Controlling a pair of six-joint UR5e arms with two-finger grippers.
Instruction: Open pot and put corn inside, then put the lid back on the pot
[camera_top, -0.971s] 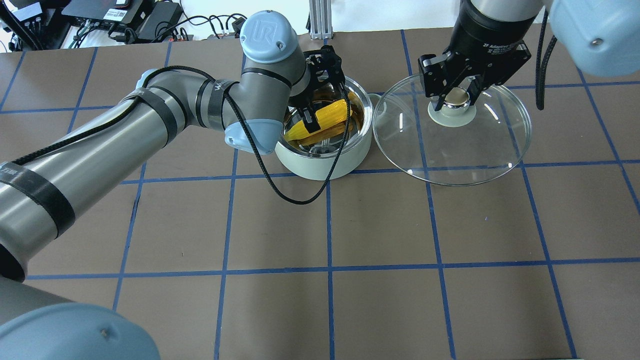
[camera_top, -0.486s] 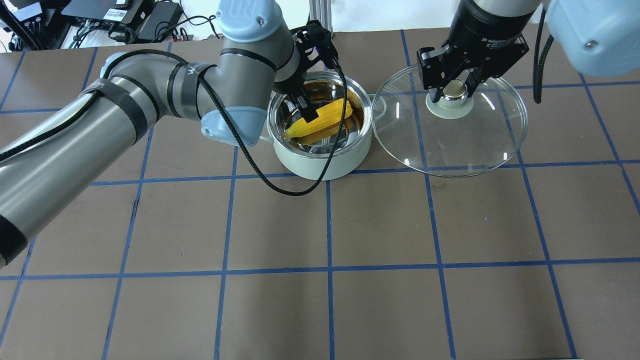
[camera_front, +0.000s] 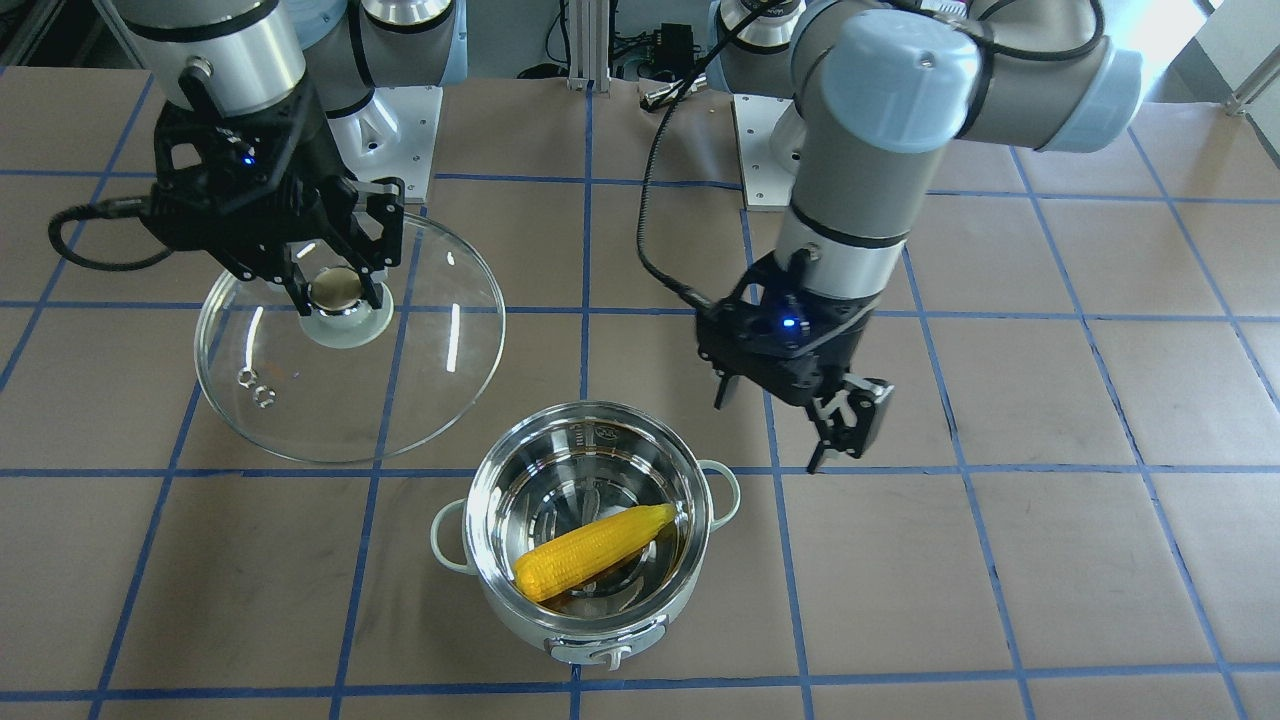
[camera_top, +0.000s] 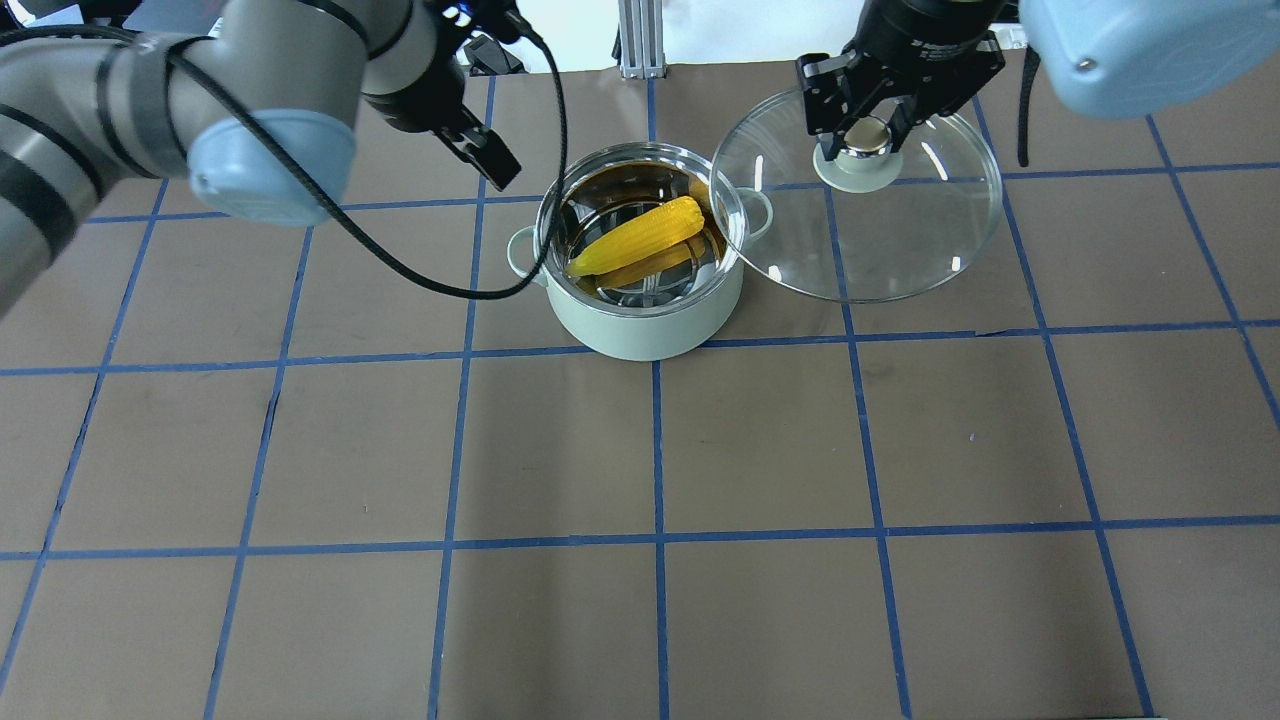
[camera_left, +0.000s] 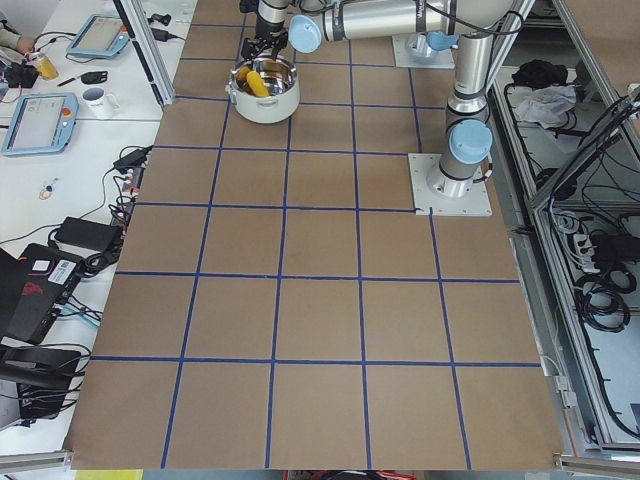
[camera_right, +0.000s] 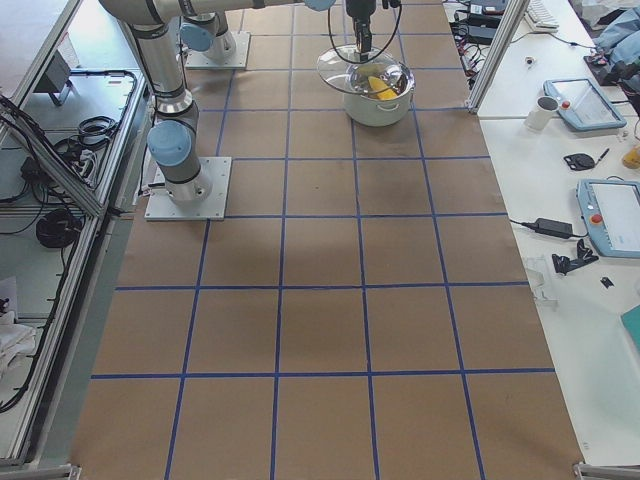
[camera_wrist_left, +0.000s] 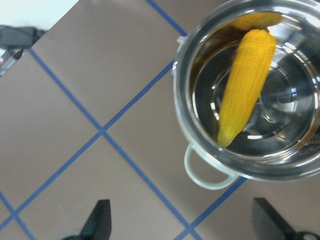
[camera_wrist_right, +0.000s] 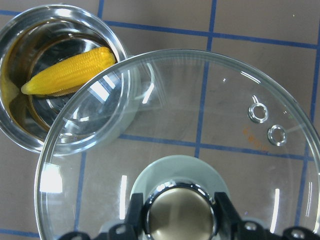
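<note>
The pale mint pot (camera_top: 640, 322) stands open on the table, also in the front view (camera_front: 668, 612). The yellow corn (camera_top: 640, 236) lies slanted inside it, as both wrist views show (camera_wrist_left: 247, 82) (camera_wrist_right: 70, 70). My right gripper (camera_top: 866, 140) is shut on the tan-gold knob (camera_front: 336, 288) of the glass lid (camera_top: 885, 245) and holds it in the air. The lid's edge overlaps the pot's rim in the right wrist view (camera_wrist_right: 200, 125). My left gripper (camera_front: 775, 425) is open and empty, raised beside the pot on its handle side (camera_wrist_left: 182, 225).
The table is brown paper with a blue tape grid. The left arm's black cable (camera_top: 440, 285) loops down close to the pot's left handle. An aluminium post (camera_top: 635, 40) and cables and electronics (camera_top: 250, 30) sit at the table's far edge.
My left gripper has pulled up and away to the left out of the pot, leaving the corn inside. My right gripper has carried the lid left, toward the pot.
</note>
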